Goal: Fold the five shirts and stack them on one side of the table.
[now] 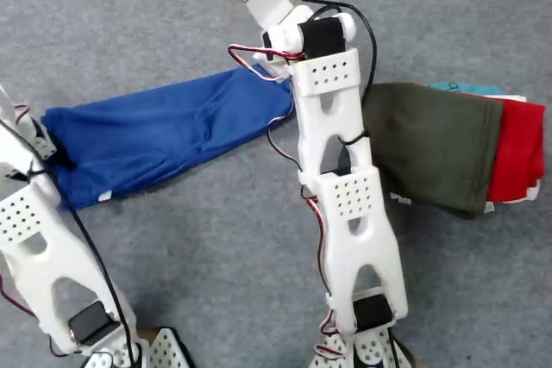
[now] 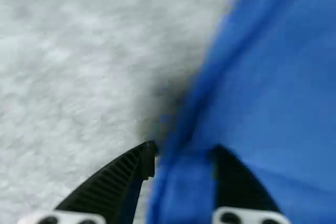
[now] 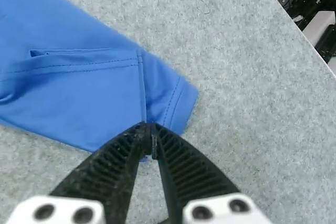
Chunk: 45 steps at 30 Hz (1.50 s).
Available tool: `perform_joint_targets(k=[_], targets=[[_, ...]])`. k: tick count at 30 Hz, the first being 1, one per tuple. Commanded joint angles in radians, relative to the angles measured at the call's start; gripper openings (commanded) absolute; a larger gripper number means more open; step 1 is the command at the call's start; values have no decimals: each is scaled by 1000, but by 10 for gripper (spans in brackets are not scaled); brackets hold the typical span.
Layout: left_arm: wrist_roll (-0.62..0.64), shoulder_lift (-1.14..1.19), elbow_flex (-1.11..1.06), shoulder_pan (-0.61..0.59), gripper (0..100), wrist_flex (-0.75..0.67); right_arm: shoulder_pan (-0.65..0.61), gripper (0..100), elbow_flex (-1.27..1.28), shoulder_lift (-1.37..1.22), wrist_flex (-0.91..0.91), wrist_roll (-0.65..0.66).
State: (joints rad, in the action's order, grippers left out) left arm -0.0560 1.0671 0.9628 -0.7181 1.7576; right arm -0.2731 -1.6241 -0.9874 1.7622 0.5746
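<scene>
No readable text, label or number anywhere — not on the shirts, arms or table.

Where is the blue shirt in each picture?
High view: the long blue fabric shirt lies stretched between both arms.
Left wrist view: shirt bunched inside left end effector.
Right wrist view: its hemmed corner meets the right end effector.
Shared landmark: grey felt tabletop.
</scene>
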Motion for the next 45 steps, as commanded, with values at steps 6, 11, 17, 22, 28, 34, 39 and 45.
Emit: perform_joint_targets(k=[6,11,17,22,28,34,39,45], targets=[[-12,28,44,-16,30,3,15,15,-44,97,5,-9],[-160,0,85,-87,29,3,15,15,-44,139,5,-9],[-318,-106,251,-271,29,0,21,15,-44,171,5,-9],[-443,-118,435,-344,29,0,87,15,-42,213,5,-9],[-442,-126,627,-357,29,3,141,15,-33,248,6,-20],[-255,-249,688,-314,29,3,155,15,-30,255,6,-95],[-192,-299,682,-226,29,3,186,15,-35,255,5,-94],[-189,-304,625,-94,29,5,222,15,-36,255,3,-92]])
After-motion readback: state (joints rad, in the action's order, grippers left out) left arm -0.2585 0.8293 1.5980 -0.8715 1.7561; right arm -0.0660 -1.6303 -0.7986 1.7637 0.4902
